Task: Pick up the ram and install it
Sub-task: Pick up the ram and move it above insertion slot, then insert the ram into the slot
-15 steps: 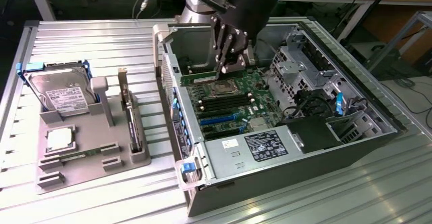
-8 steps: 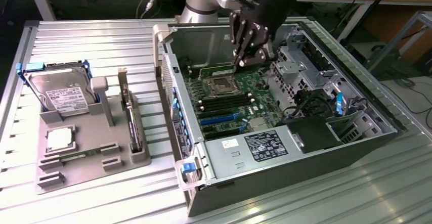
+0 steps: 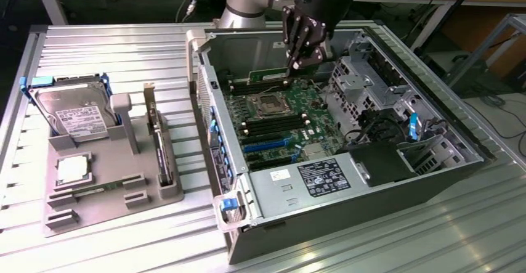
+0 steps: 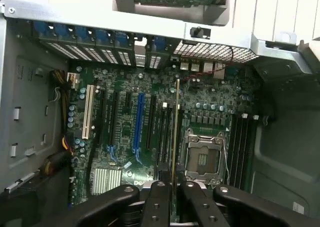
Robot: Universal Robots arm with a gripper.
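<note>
The ram (image 3: 267,74), a thin green circuit-board stick, sits in the upper middle of the exterior view, inside the open computer case (image 3: 370,180). The black tool (image 3: 299,62) reaches down from the arm above and is closed narrowly on the stick. In the wrist view the ram (image 4: 176,132) appears edge-on as a thin pale line. It runs out from between the tool (image 4: 173,189) and its dark fingers (image 4: 159,197). The stick lies above the green motherboard (image 3: 287,125), beside the square silver processor socket (image 4: 204,154) and along the long black slots (image 4: 164,132). It is held clear of the slots. On the exterior view's left a grey holder tray (image 3: 107,205) rests on the ribbed metal tabletop (image 3: 411,236). The tray carries a hard drive (image 3: 74,110) standing tilted, a square silver processor chip (image 3: 72,169) lying flat, and a dark expansion card (image 3: 156,143) standing on edge.
</note>
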